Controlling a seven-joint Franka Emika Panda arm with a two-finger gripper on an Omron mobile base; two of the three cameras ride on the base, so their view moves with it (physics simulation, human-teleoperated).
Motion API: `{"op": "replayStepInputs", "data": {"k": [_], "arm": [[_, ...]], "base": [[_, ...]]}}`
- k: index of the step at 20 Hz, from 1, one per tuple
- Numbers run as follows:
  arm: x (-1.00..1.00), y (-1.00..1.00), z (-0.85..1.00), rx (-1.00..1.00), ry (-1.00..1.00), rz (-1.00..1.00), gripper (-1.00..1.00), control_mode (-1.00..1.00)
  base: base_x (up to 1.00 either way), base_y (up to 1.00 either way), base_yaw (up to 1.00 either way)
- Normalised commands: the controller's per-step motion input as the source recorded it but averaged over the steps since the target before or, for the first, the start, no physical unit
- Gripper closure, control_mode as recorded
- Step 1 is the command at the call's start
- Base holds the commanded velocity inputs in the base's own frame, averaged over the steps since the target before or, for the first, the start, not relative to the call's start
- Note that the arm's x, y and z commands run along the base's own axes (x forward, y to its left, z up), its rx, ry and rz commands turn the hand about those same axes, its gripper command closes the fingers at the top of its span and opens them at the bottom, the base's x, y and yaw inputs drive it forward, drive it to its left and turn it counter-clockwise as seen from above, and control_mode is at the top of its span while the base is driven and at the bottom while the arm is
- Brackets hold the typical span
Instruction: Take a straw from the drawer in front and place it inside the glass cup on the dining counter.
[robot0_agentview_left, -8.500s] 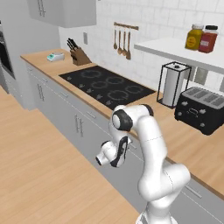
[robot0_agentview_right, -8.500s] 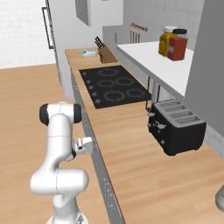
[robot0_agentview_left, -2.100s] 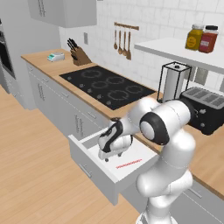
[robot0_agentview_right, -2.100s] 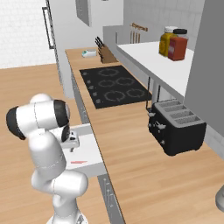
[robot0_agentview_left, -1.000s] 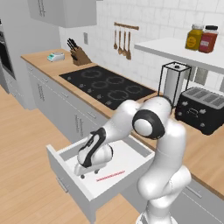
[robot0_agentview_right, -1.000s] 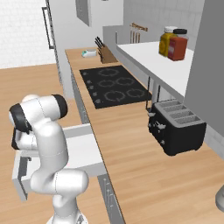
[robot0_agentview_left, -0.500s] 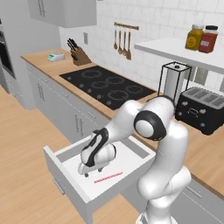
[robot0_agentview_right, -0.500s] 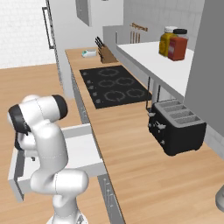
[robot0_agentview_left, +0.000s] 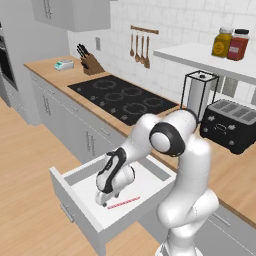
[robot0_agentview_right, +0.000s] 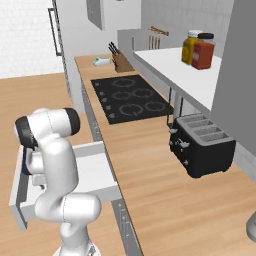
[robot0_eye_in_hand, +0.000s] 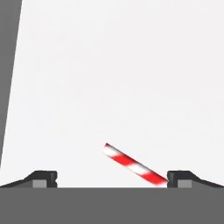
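The drawer (robot0_agentview_left: 75, 192) stands pulled out from the cabinet, its white inside showing; in the right base view the drawer (robot0_agentview_right: 97, 172) lies to the left of the counter, partly behind my arm. The straw (robot0_agentview_left: 123, 203), thin and red-white striped, lies flat on the drawer floor near the front right. My gripper (robot0_agentview_left: 102, 200) hangs low inside the drawer, just left of the straw, jaws open and holding nothing. In the hand view the straw (robot0_eye_in_hand: 133, 164) lies slanted between my fingertips (robot0_eye_in_hand: 180, 178), one end close to the right tip; gripper (robot0_eye_in_hand: 112, 179). The glass cup and dining counter are out of view.
The wall counter carries a black hob (robot0_agentview_left: 122, 97), a black toaster (robot0_agentview_left: 230, 125), a metal-framed holder (robot0_agentview_left: 199, 95) and a knife block (robot0_agentview_left: 89, 64). Two jars (robot0_agentview_left: 230, 44) stand on a white shelf. The drawer's grey side wall (robot0_eye_in_hand: 8, 65) rises at the left of the hand view.
The drawer has stayed in place. My hand has sunk lower toward the drawer floor beside the straw. The jaws have stayed open.
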Motion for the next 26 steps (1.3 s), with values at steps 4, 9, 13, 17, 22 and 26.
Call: {"op": "replayStepInputs", "data": {"k": [4,9,13,17,22,26], "arm": [[0.0,0.0,-0.17,-0.07,0.0,0.31,-1.0,-1.0],[0.11,0.0,-0.15,-0.04,0.0,0.27,-1.0,-1.0],[0.21,0.0,-0.26,0.0,0.0,0.2,-1.0,-1.0],[0.19,0.0,-0.33,0.0,0.0,0.14,-1.0,-1.0],[-0.01,0.0,-0.23,0.0,0.0,0.11,-1.0,-1.0],[-0.21,-0.02,-0.12,0.0,-0.01,0.1,-1.0,-1.0]], "base": [[0.0,0.0,0.0],[0.0,0.0,0.0],[0.0,0.0,0.0],[0.0,0.0,0.0],[0.0,0.0,0.0],[0.0,0.0,0.0]]}}
